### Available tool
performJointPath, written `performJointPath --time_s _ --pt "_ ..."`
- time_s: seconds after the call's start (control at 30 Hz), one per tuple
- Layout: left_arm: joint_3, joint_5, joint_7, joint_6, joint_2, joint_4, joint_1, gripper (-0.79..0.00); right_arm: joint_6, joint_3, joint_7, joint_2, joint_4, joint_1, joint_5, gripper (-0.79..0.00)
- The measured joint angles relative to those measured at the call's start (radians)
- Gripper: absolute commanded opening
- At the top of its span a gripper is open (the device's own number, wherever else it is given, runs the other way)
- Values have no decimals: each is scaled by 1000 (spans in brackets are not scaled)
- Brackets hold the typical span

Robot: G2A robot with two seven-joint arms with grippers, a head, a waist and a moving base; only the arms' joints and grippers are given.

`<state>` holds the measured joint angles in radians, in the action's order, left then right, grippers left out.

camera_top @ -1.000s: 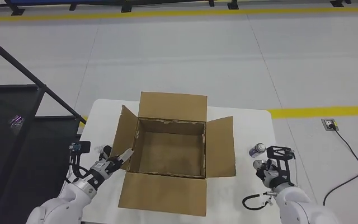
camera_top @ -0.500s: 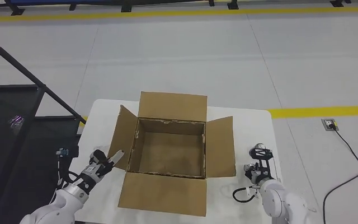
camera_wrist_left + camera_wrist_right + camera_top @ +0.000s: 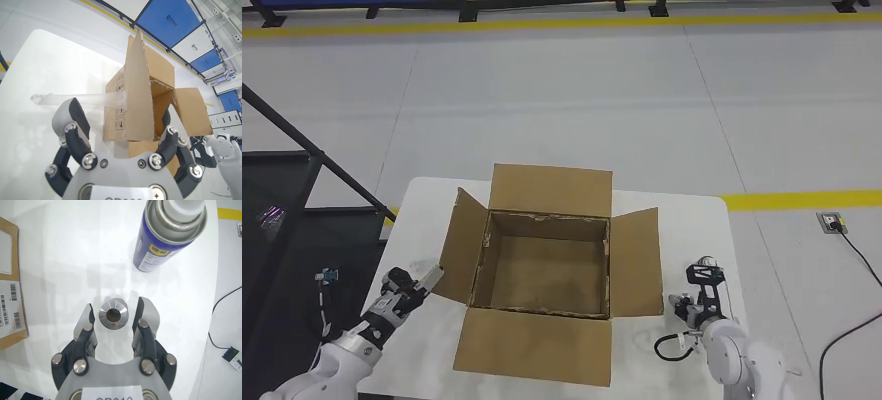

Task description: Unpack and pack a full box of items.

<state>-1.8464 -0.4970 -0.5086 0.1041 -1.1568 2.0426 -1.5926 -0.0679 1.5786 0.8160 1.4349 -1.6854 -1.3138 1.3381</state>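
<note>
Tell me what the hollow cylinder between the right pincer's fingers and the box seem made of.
Hollow cylinder: probably bare steel, bright machined finish; its bevelled face reflects light. Box: brown corrugated cardboard, matt; torn flap edges show the fluting.

The brown corrugated cardboard box [image 3: 138,91] is matt, rough at its torn edges. The white surface [image 3: 56,247] is smooth, faintly glossy. The small steel cylinder [image 3: 113,315] shines; the blue metal spray can [image 3: 157,243] is glossy. My right fingers [image 3: 91,315] carry matt black rubber pads.

White rounded arms [image 3: 739,366]. The left gripper [image 3: 122,103] and right gripper [image 3: 115,303] share grey plates [image 3: 121,176], silver screws [image 3: 89,161], black links [image 3: 76,142] and black-padded grey fingers [image 3: 150,311]. A black cable [image 3: 670,349] loops at eight o'clock from the right wrist.
</note>
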Motion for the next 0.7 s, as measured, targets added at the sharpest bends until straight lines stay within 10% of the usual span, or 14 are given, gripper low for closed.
performJointPath --time_s 0.47,0.7 --pt "3 1 6 2 4 16 -11 0 28 75 -30 -8 -414 -110 -242 0" --pt "6 7 59 -9 2 20 -18 0 74 -31 130 -12 -332 28 -410 0"
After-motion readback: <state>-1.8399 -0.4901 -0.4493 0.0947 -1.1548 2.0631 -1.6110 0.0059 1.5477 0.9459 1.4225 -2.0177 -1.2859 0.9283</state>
